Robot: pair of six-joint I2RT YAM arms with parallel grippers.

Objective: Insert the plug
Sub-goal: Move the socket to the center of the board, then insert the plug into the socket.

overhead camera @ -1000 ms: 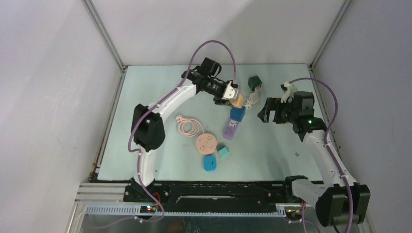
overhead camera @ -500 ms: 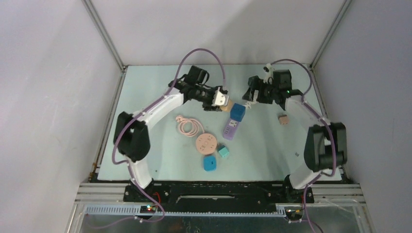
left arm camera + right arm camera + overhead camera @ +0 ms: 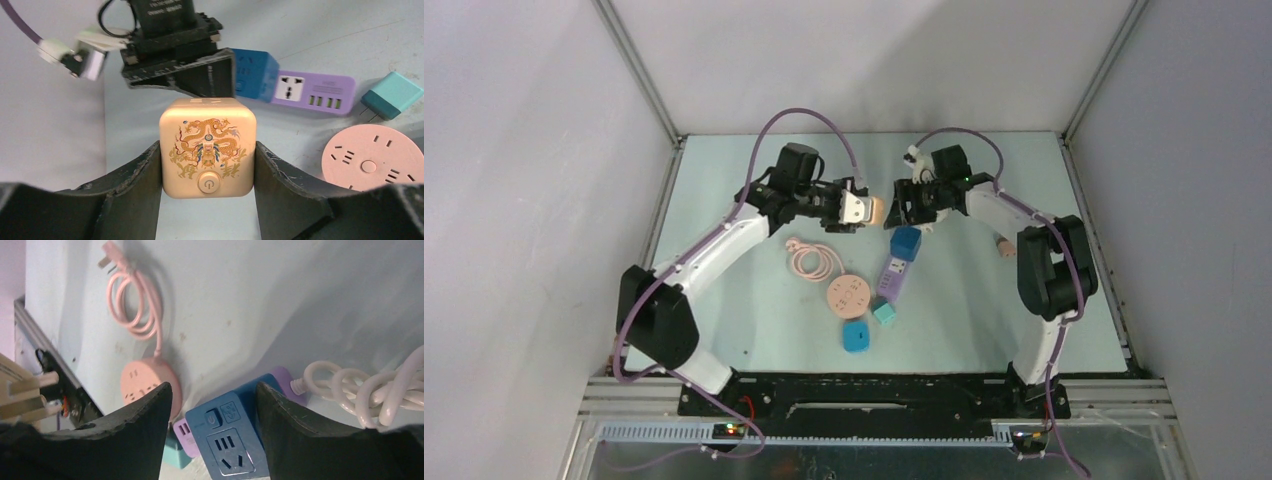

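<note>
My left gripper [image 3: 207,150] is shut on a beige cube plug [image 3: 207,147] with a dragon print and a power button, and holds it above the table; the cube also shows in the top view [image 3: 875,210]. My right gripper [image 3: 214,390] is open and empty, and hovers over a blue cube socket [image 3: 232,435] that sits on the end of a purple power strip [image 3: 312,87]. In the top view the two grippers face each other, the left one [image 3: 856,210] and the right one [image 3: 904,212] a short gap apart, above the blue cube [image 3: 906,241].
A pink round socket [image 3: 849,295] with a coiled pink cord [image 3: 809,258] lies to the left of the purple strip [image 3: 896,275]. A small teal plug [image 3: 884,313] and a blue adapter [image 3: 856,336] lie nearer. A coiled white cord [image 3: 360,390] and a small beige piece [image 3: 1006,246] lie to the right.
My right arm swung from the right side to the table's middle, above the blue cube. My left gripper drew back to the left with the beige cube still in it.
</note>
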